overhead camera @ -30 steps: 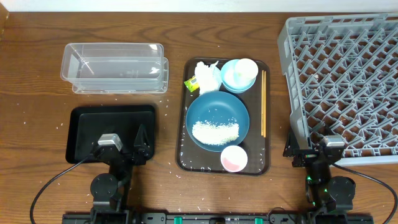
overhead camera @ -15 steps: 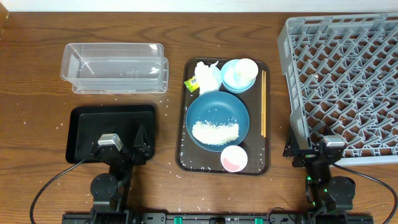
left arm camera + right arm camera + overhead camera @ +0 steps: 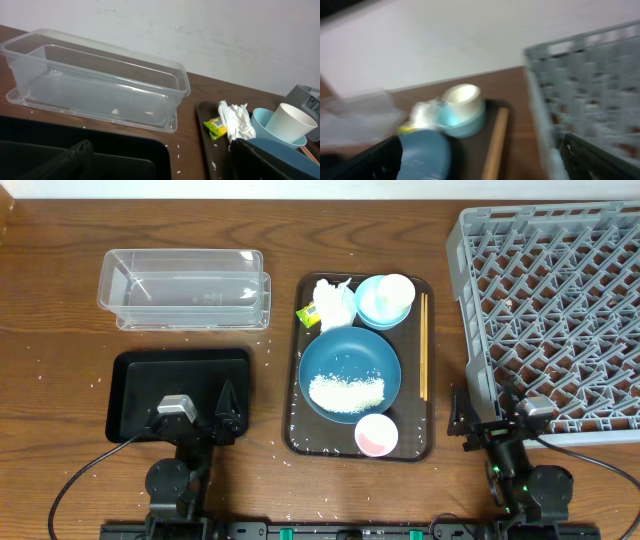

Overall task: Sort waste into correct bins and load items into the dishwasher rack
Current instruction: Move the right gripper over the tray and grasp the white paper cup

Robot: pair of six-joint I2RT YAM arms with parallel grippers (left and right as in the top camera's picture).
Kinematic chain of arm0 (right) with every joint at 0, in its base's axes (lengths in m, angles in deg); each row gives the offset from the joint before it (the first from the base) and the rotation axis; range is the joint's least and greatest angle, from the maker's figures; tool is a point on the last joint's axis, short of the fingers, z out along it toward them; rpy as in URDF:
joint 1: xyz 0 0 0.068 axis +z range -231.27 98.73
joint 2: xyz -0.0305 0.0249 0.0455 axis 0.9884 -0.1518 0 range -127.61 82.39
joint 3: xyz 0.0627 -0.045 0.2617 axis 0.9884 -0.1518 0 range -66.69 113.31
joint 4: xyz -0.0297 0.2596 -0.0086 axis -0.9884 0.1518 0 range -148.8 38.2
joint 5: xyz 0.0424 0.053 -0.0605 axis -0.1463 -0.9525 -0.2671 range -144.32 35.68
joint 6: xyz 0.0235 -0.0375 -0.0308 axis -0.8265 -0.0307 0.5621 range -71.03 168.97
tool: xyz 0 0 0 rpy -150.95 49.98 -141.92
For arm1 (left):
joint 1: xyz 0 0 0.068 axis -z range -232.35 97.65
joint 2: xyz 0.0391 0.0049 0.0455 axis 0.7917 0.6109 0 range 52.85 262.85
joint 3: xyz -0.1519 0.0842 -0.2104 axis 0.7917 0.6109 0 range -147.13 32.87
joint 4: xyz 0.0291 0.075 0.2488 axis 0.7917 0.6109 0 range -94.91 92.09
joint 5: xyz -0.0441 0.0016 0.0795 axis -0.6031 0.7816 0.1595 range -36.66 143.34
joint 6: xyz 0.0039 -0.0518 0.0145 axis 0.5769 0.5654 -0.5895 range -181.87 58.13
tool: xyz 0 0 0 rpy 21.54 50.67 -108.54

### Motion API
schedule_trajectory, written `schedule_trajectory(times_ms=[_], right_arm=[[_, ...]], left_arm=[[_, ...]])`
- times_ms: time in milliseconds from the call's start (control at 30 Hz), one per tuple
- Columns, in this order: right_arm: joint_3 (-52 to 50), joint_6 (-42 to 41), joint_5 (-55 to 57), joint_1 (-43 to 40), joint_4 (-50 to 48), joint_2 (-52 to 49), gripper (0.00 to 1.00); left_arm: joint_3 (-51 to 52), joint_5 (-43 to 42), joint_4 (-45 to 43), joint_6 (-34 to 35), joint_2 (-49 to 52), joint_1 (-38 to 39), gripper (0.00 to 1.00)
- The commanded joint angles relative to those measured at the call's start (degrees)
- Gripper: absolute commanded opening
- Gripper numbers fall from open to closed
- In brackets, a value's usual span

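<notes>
On the brown serving tray (image 3: 296,430) lie crumpled tissue (image 3: 335,302), a yellow-green wrapper (image 3: 309,313), a dark-blue dish (image 3: 349,360) holding rice (image 3: 346,392), a light-blue bowl (image 3: 372,305) with the white cup (image 3: 397,288) in it, a pink cup (image 3: 376,434) and chopsticks (image 3: 423,345). The clear tub (image 3: 185,288) and black tray (image 3: 180,380) are at the left. The grey rack (image 3: 560,300) is at the right. My left gripper (image 3: 190,418) is open and empty over the black tray's near edge. My right gripper (image 3: 492,422) is open and empty by the rack's near-left corner.
Loose rice grains are scattered on the wooden table around the trays. In the left wrist view the tub (image 3: 100,80), tissue (image 3: 235,120) and cup (image 3: 290,122) lie ahead. The right wrist view is blurred and shows the chopsticks (image 3: 492,145) and rack (image 3: 590,95).
My right gripper has swung slightly to the left, towards the serving tray, and its wrist view is motion-blurred. The left arm and all objects have not moved.
</notes>
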Motion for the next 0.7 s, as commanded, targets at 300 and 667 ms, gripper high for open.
schedule_trajectory(times_ms=[300,667], right_arm=[[-0.1,-22.9,3.5,-0.4,-25.0,-0.3,0.99],[13.2,-7.6,-0.2,-0.4,-30.1,-15.8,0.99]], left_arm=[[0.9,-0.4,2.1,-1.0,-0.4,0.3,0.89],[0.9,-0.4,2.1,-1.0,-0.4,0.3,0.89]])
